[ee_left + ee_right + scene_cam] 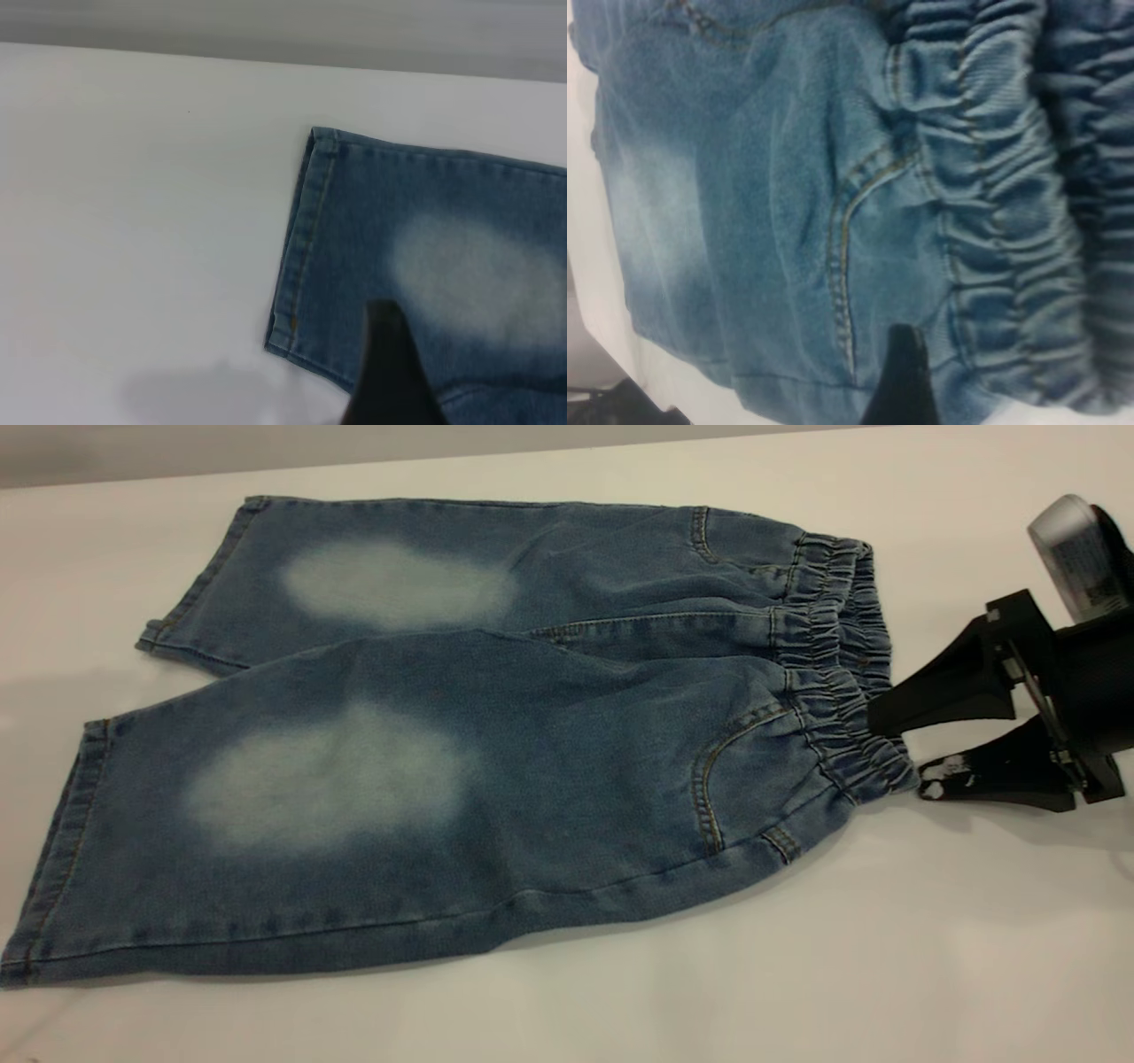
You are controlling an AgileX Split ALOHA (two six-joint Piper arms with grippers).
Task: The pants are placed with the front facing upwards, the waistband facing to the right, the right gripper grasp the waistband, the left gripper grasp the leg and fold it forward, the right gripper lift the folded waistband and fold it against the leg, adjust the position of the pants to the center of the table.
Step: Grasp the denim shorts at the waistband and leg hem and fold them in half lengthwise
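Observation:
The blue denim pants (496, 726) lie flat, front up, on the white table (886, 957), legs to the left and the ruffled waistband (842, 682) to the right. My right gripper (899, 751) sits at the near end of the waistband and is open. Its upper finger (939, 691) touches the band's edge, and the lower finger (992, 775) rests on the table just off the cloth. The right wrist view shows the waistband (1010, 221), a pocket seam and one black finger (899, 381). Part of my left gripper (385, 372) shows only in its wrist view, in front of the far leg, near its hem (306, 248).
Bare table surrounds the pants at the front and right. The near leg's hem (53, 850) reaches the left border of the exterior view. The table's back edge (354, 460) runs close behind the far leg.

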